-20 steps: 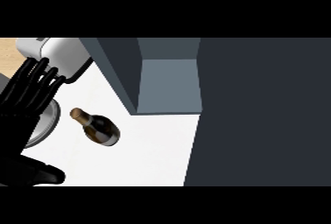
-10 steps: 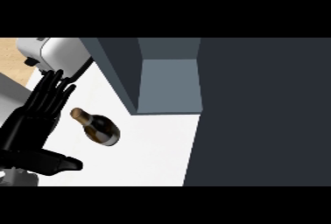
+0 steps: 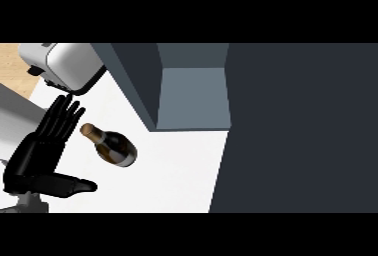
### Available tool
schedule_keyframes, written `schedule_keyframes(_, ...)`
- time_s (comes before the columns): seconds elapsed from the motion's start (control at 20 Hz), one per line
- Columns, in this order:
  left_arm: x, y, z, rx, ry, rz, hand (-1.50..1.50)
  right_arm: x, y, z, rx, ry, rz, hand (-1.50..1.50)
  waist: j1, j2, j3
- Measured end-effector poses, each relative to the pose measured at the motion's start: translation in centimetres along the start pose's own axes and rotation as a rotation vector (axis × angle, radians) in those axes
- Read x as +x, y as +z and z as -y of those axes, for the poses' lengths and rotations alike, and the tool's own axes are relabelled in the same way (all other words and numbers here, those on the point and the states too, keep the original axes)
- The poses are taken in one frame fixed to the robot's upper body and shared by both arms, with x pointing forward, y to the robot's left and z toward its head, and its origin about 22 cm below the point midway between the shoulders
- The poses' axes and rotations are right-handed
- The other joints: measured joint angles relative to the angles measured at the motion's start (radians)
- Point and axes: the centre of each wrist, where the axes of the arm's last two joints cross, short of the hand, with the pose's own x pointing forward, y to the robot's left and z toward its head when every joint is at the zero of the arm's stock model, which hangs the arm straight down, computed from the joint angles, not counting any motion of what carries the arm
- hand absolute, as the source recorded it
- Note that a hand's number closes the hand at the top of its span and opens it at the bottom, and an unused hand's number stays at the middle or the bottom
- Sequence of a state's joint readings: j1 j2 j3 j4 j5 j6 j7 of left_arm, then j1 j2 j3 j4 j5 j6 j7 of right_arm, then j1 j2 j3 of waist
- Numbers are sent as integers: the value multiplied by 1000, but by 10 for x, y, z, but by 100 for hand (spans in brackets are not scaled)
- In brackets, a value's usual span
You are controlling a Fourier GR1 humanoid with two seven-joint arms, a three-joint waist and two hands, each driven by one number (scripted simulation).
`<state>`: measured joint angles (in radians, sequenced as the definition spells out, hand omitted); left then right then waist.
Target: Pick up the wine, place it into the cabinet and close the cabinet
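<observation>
White counter (image 3: 177, 175) is carrying a toaster (image 3: 66, 65) at its far left corner, with wooden floor showing beyond. An open grey cabinet (image 3: 192, 97) is standing ahead, and a dark panel (image 3: 303, 130), probably its door, is filling the right. Left hand (image 3: 37, 160) is closing in from the left, now just beside the wine bottle (image 3: 112, 147), fingers straight, thumb spread, grasping nothing. Bottle is standing upright, unmoved, outside the cabinet, so the pick-up is judged as only beginning. Right hand is not showing.

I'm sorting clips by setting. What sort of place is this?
Most likely a kitchen. A white counter carries a silver toaster-like appliance and a wine bottle standing upright, beside a dark grey cabinet that stands open.
</observation>
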<state>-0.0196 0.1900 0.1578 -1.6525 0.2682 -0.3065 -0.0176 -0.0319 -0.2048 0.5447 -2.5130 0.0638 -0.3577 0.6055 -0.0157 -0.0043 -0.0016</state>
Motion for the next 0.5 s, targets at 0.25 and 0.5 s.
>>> schedule_keyframes(0.25, -22, 2, -11, 16, -8, -30, -150, 1, 0, 0, -3, 9, 2, -150, -2, 1, 0)
schedule_keyframes(0.5, -52, 8, -12, 13, -10, -56, -150, 1, 0, -4, 1, 0, 3, -150, -5, 1, 0)
